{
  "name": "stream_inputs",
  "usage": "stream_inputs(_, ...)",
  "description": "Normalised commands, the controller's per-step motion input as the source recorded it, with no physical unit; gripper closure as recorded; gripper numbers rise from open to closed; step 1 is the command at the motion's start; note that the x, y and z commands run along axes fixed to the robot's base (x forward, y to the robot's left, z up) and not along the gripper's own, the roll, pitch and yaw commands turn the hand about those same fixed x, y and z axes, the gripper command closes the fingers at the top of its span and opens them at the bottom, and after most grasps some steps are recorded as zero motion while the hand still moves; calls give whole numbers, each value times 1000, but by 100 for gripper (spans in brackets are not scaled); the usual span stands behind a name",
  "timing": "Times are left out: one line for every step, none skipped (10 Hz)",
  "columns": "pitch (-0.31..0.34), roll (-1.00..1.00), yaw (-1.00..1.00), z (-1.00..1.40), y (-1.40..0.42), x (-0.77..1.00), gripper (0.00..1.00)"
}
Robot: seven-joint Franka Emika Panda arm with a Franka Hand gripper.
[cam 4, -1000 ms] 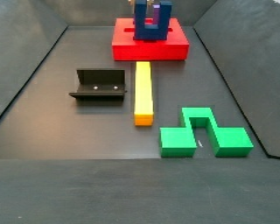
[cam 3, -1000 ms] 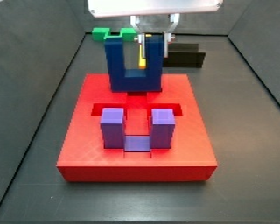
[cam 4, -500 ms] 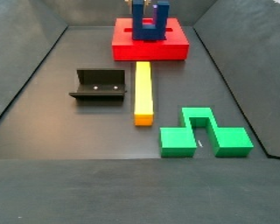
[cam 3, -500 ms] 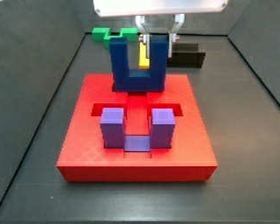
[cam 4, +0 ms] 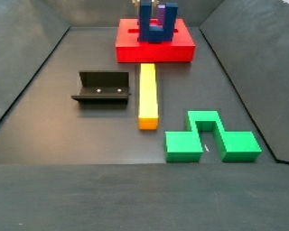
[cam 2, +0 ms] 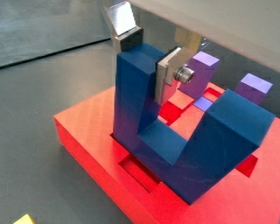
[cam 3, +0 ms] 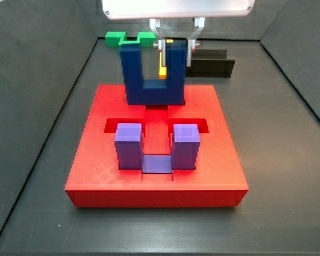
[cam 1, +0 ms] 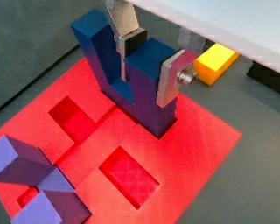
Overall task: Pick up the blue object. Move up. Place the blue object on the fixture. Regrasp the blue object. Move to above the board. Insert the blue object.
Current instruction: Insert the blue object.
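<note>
The blue object (cam 3: 151, 88) stands upright on the far part of the red board (cam 3: 89, 178), prongs up. My gripper (cam 3: 176, 48) comes down from above and is shut on one prong. In both wrist views the silver fingers (cam 1: 174, 80) (cam 2: 167, 73) clamp that prong of the blue object (cam 1: 146, 96) (cam 2: 136, 96) from either side. Its base meets the board (cam 1: 201, 149) (cam 2: 84, 131) beside open cut-outs; I cannot tell whether it sits in one. The black fixture (cam 4: 101, 87) (cam 3: 216, 66) stands apart on the floor, empty. The blue object (cam 4: 155, 23) also shows on the board (cam 4: 173, 54).
A lilac-purple U-block (cam 3: 156, 147) (cam 1: 31, 179) sits in the board's near cut-out. A yellow bar (cam 4: 147, 93) lies on the floor beside the fixture. A green block (cam 4: 209, 137) (cam 3: 125, 40) lies further off. Dark walls enclose the floor.
The gripper and blue object shifted a hair sideways half a second ago and are back where they were; nothing else moved.
</note>
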Motion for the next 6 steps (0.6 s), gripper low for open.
stream_inputs(0, 0, -51, 0, 0, -40, 100)
stream_inputs(13, 90, 0, -69, -69, 0, 100)
stream_inputs(60, 164, 0, -203, -114, 123, 100)
stream_inputs(64, 190, 0, -226, -117, 117, 100)
stream_inputs(67, 217, 0, -237, -126, 117, 100)
stream_inputs(67, 279, 71, -286, -80, 109, 100)
